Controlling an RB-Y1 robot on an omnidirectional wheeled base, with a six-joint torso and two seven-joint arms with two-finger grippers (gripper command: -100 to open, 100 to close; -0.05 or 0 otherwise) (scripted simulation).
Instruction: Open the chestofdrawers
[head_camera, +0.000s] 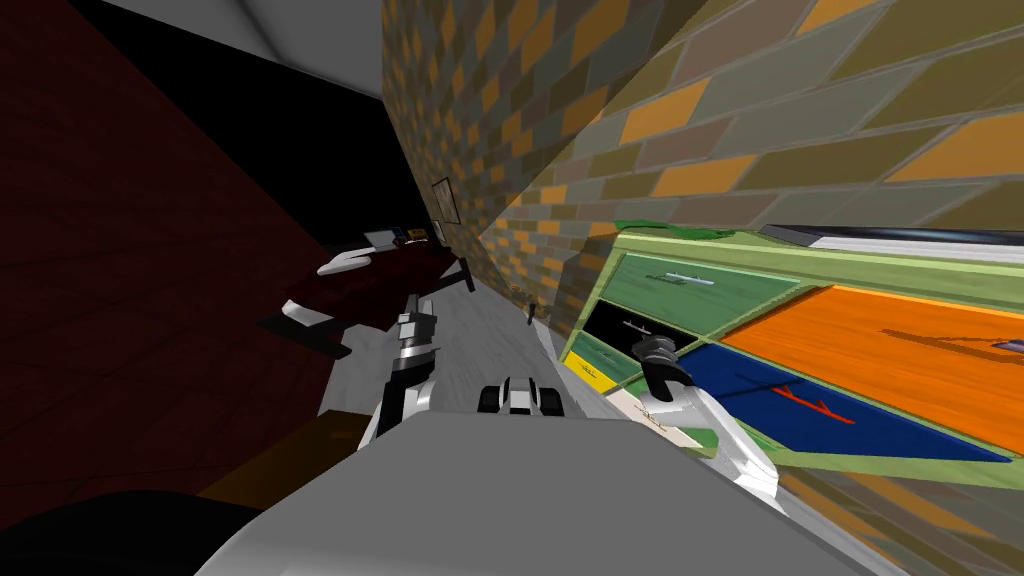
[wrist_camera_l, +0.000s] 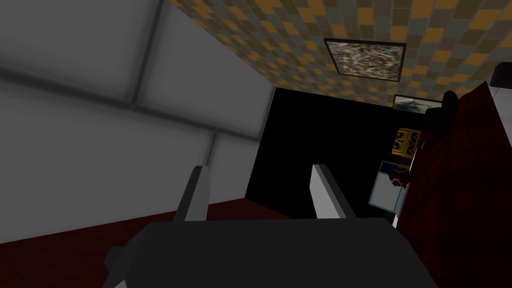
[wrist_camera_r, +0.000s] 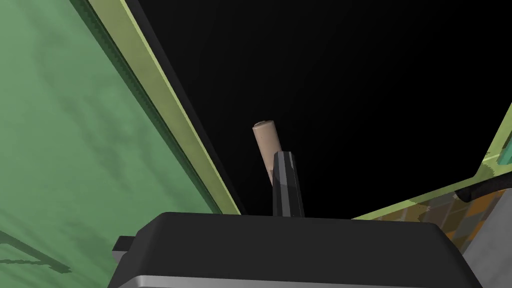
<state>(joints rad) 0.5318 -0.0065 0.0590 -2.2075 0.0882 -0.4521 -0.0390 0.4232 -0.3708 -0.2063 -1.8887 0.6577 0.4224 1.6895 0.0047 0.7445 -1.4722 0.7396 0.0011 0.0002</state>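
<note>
While the left gripper (wrist_camera_l: 260, 194) hangs released, fingers apart, near the dark red bed (head_camera: 385, 275), the right gripper (wrist_camera_r: 284, 167) is at the chest of drawers (head_camera: 700, 247), which stands to my right against the patterned wall. Its jaws appear clenched on the tan handle (wrist_camera_r: 265, 140) of the black drawer front (head_camera: 612, 322). Judged step: grasp made, drawer not visibly drawn out. Next move — a straight pull away from the front, grip held firm, no twisting.

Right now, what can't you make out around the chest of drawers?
Beige handle: lower end behind the shut right gripper, right wrist view; grip unclear.
Chest of drawers: near end cut off by head view's edge.
Behind the handle: black area, nothing drawn.
</note>
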